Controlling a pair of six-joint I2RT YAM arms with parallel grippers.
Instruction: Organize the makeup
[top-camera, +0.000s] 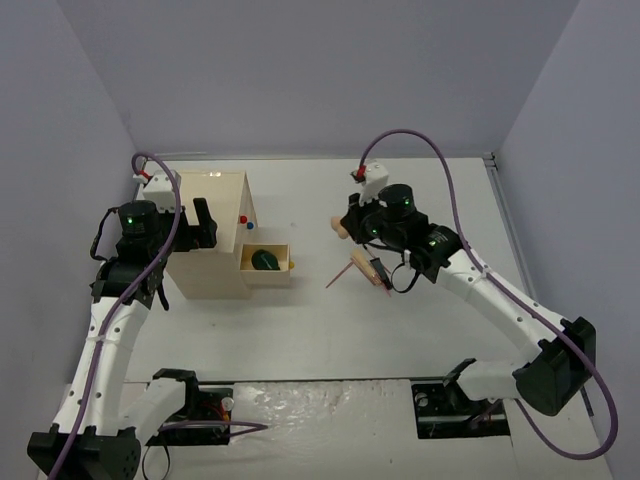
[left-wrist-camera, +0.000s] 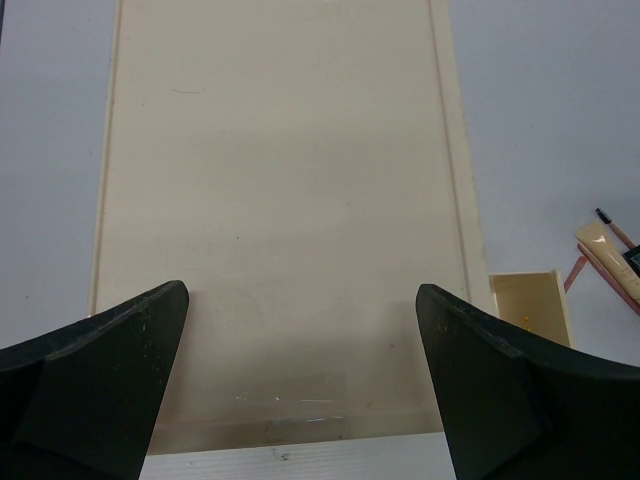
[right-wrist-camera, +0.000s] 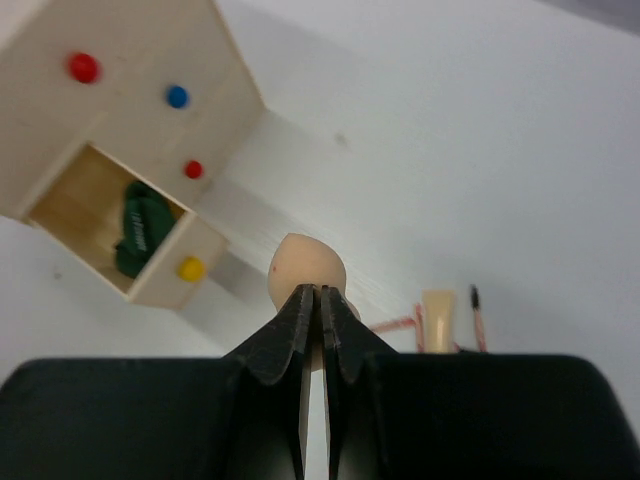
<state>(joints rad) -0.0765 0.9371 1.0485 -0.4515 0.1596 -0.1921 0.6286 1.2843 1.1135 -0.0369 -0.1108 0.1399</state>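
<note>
My right gripper is shut on the beige rounded piece, pinching its near end; the top view shows this piece right of the box. A dark green lobed makeup sponge lies in the open drawer. More makeup lies on the table by the right wrist: a beige tube, thin reddish-pink pencils and a flat palette. My left gripper hangs open over the cream box top, holding nothing.
The cream box stands at the left with red and blue knobs on its front. Its pulled-out drawer has a yellow knob. Grey walls enclose the white table on three sides.
</note>
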